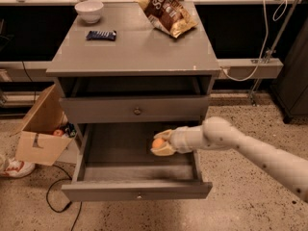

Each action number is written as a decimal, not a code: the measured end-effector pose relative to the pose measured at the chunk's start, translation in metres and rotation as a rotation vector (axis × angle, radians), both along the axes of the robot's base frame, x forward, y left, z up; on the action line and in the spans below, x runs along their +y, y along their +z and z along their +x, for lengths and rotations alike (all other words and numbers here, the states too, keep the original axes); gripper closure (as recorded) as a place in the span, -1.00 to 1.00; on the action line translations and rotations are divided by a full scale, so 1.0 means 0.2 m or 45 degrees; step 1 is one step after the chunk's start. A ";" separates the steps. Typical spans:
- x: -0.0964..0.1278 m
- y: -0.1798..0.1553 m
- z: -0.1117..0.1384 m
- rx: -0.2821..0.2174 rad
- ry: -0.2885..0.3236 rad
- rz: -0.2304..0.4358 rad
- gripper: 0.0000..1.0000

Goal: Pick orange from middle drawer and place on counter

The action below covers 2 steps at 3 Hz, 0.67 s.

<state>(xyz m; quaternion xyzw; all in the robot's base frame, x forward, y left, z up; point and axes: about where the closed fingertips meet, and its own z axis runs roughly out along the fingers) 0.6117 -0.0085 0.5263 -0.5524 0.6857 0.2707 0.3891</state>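
Setting: a grey cabinet is standing on a speckled floor, with a cardboard box [41,129] sitting at its left. The counter [139,52] is carrying a white bowl [89,10], a dark wrapped bar [101,34] and a snack bag [167,12].

Middle drawer [137,190]: it is hanging pulled out.

Orange [157,143]: it is showing as small, round, smooth and plain orange-yellow, and is sitting over the drawer's right half.

Gripper [162,143]: it is reaching in from the right, with its pale fingers closing around the orange.

Handling, as a judgement: the fruit is likely proving light and firm, and its rounded skin is inclined to roll or slip. A hold across the widest part is serving best.
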 end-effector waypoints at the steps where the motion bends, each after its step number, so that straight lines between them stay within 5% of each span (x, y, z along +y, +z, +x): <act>1: -0.32 0.43 0.00 -0.110 0.044 -0.049 1.00; 2: -0.57 0.71 -0.07 -0.117 0.072 -0.109 1.00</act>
